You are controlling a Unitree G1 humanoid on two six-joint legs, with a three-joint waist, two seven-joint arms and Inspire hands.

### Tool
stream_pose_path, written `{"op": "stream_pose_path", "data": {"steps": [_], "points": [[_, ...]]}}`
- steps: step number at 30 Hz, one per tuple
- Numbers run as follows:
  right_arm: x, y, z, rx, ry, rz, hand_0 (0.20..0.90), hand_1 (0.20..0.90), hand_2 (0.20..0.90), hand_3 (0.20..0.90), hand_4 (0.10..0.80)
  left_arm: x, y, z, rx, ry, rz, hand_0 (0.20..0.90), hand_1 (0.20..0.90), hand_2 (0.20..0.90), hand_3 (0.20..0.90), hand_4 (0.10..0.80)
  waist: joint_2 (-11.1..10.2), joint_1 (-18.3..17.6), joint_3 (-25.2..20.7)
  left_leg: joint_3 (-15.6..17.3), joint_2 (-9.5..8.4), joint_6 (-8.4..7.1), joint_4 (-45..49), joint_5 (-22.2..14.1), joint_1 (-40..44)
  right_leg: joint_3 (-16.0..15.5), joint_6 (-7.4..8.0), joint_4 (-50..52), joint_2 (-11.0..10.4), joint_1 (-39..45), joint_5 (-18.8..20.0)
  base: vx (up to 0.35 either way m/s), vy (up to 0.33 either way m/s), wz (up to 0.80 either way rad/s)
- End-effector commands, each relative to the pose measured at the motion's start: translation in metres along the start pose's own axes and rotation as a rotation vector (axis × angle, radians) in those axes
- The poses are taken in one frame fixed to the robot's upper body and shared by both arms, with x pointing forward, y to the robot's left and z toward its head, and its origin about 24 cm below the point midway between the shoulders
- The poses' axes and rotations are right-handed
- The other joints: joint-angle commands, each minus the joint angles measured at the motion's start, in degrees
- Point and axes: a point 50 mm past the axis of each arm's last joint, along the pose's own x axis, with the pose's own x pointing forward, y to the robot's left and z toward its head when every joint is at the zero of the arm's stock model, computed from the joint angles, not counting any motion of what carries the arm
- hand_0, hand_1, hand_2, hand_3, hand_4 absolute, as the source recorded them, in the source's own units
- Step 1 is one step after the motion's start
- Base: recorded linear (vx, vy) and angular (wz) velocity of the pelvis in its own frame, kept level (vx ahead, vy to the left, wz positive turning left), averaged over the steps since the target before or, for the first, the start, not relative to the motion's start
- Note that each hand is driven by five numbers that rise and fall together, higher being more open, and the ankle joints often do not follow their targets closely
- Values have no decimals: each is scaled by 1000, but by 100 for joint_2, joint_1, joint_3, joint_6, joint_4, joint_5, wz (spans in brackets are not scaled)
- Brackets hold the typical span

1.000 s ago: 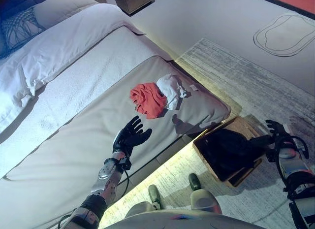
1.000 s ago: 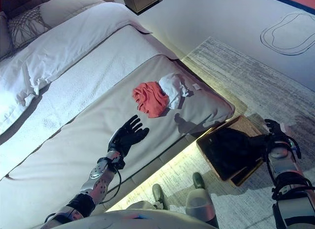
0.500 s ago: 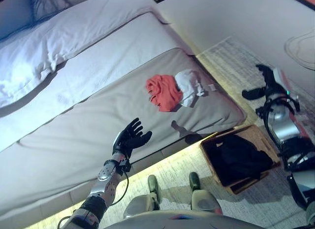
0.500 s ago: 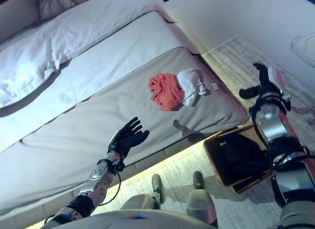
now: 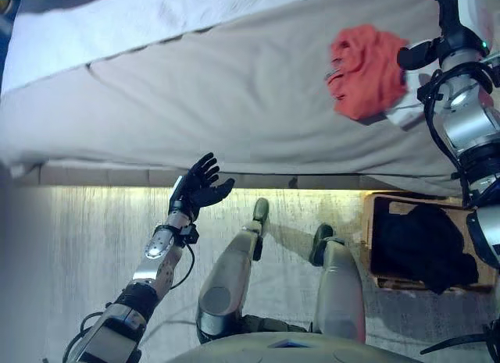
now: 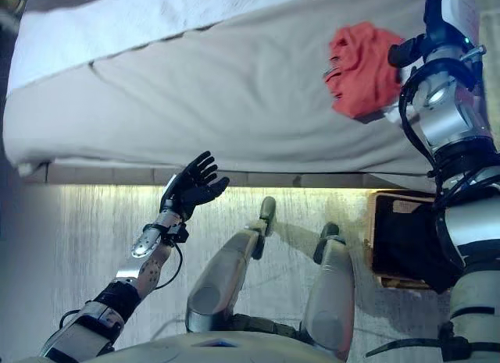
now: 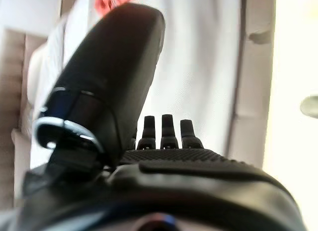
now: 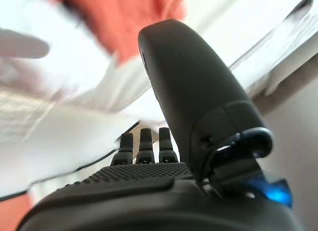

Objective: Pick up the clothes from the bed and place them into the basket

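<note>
A crumpled red cloth (image 5: 361, 70) lies on the grey bed cover (image 5: 234, 90), with a white cloth (image 5: 401, 113) partly hidden behind my right arm. My right hand (image 5: 447, 27) is open and empty over the bed, just right of the red cloth, which also shows past its straight fingers (image 8: 141, 141) in the right wrist view (image 8: 134, 17). My left hand (image 5: 199, 187) is open and empty, raised at the bed's near edge, far left of the clothes. A wooden basket (image 5: 367, 238) on the floor below the clothes holds a black garment (image 5: 422, 242).
A white duvet (image 5: 117, 19) covers the far part of the bed. A lit strip runs under the bed's near edge (image 5: 117, 176). A pale striped rug (image 5: 78, 254) covers the floor in front of the bed.
The camera has swung, so the bed now runs across the top. My right hand has risen from beside the basket to the bed by the red cloth. The left hand stays open.
</note>
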Motion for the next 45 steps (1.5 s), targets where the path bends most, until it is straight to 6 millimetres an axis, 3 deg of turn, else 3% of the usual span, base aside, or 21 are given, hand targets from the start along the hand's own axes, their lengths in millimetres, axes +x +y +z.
{"op": "stream_pose_path", "data": {"steps": [1, 3, 8, 16, 21, 23, 24, 36, 45], "points": [[16, -53, 44, -55, -132, -236, 900, 900, 900, 900, 800, -10, -3, 25, -65, -142, -38, 900, 900, 900, 900, 800, -142, -11, -160, 78, -196, 192, 1250, -1219, -430, -362, -307, 223, 210, -56, -9, 78, -52, 23], [19, -55, 44, -100, -105, -230, 900, 900, 900, 900, 800, -16, -1, 26, -72, -150, -35, 900, 900, 900, 900, 800, -120, 105, -160, 94, -266, 212, 1667, -1464, -777, -365, -297, 560, 202, -343, -205, 57, -70, 25], [25, -67, 36, -143, -7, -225, 900, 900, 900, 900, 800, -26, 9, 43, -116, -212, -12, 900, 900, 900, 900, 800, -33, 265, -160, 108, -320, 313, 2301, -1560, -1685, -374, -323, 1096, 196, -1176, -293, -34, -51, 13], [25, -72, -15, -227, 245, -130, 900, 900, 900, 900, 800, -32, 6, 64, -137, -272, -25, 900, 900, 900, 900, 800, 174, 367, -160, 205, -321, 457, 2878, -1643, -2616, -327, -338, 1631, 216, -2137, -367, -16, -14, 5], [25, -72, -30, -205, 316, -43, 900, 900, 900, 900, 800, -35, 10, 70, -149, -294, -17, 900, 900, 900, 900, 800, 256, 407, -160, 258, -294, 498, 3042, -1663, -2968, -276, -330, 1772, 232, -2525, -351, -43, 9, -3], [25, -71, -31, -196, 323, -29, 789, 789, 789, 771, 671, -35, 10, 71, -150, -295, -18, 900, 900, 900, 900, 800, 262, 412, -160, 262, -296, 497, 3063, -1666, -2994, -272, -329, 1783, 237, -2548, -348, 0, 0, 0], [24, -71, -34, -177, 320, -20, 300, 300, 300, 200, 100, -36, 10, 72, -149, -296, -15, 900, 900, 900, 900, 800, 266, 419, -160, 264, -294, 504, 3098, -1680, -3012, -267, -330, 1801, 247, -2566, -348, -22, 13, -5], [24, -85, -30, -98, 186, -175, 300, 300, 300, 200, 100, -42, 18, 70, -165, -304, 29, 900, 900, 900, 900, 800, 123, 331, -160, 245, -239, 473, 2950, -1718, -2520, -271, -320, 1548, 365, -2075, -299, -26, 16, -5], [22, -94, -26, -21, 110, -211, 300, 300, 300, 200, 100, -35, 21, 70, -140, -294, 41, 900, 900, 900, 900, 800, -273, 207, -160, 259, -67, 387, 2218, -1695, -802, -362, -328, 815, 276, -314, -315, -7, 13, -6]]}}
